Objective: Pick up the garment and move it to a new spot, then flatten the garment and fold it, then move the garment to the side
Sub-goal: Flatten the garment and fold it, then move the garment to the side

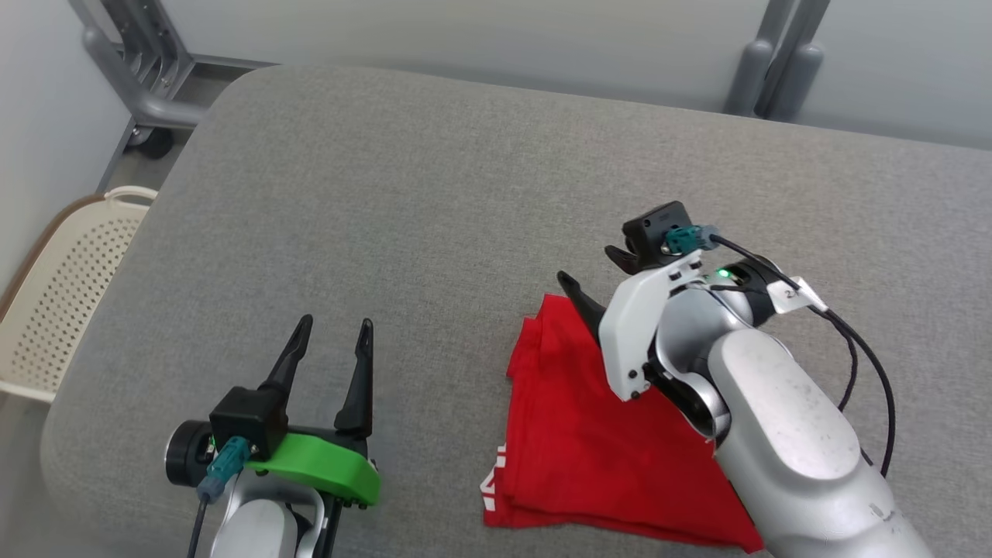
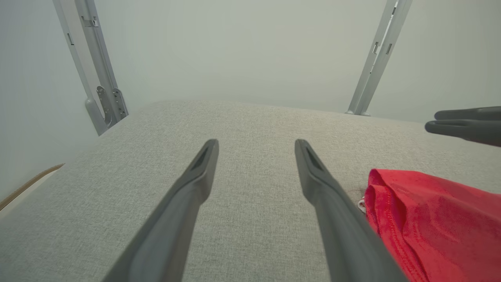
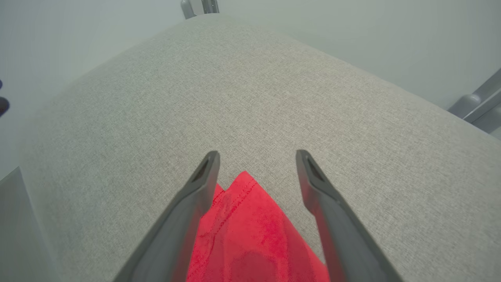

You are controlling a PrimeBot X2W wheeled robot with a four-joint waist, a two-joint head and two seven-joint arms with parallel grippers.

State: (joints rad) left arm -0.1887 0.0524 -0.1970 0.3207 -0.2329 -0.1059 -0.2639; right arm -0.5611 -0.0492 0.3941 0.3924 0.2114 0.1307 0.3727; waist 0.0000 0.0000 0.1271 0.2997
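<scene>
Nearest the head camera, the left hand (image 1: 335, 320) sits low over the grey tabletop (image 1: 465, 178) at the lower left. Its two dark fingers are well apart and hold nothing. In the left wrist view bare grey surface lies between them, and the cloth's edge sits just beside the right-side finger.

A little further in and to the right, the red garment (image 1: 589, 449) lies on the near right part of the tabletop. It is folded into a compact, roughly square stack of several layers, with a scrap of white print at its near left edge. The right forearm crosses above its right side and hides that part.

At the stack's far corner is the right hand (image 1: 587, 263), fingers spread with nothing gripped. In the right wrist view the pointed red corner lies between the two fingers, one of them over the cloth. Whether either tip presses on the fabric cannot be told.

Folding looks nearly done, so the step in hand is probably tidying the fold. That calls for moving to the stack's right edge and closing there; catching only the top layer would likely pull the fold open.

Beyond the tabletop's left edge stands a perforated cream basket (image 1: 62, 294), and further back grey metal frame legs (image 1: 147, 85).
</scene>
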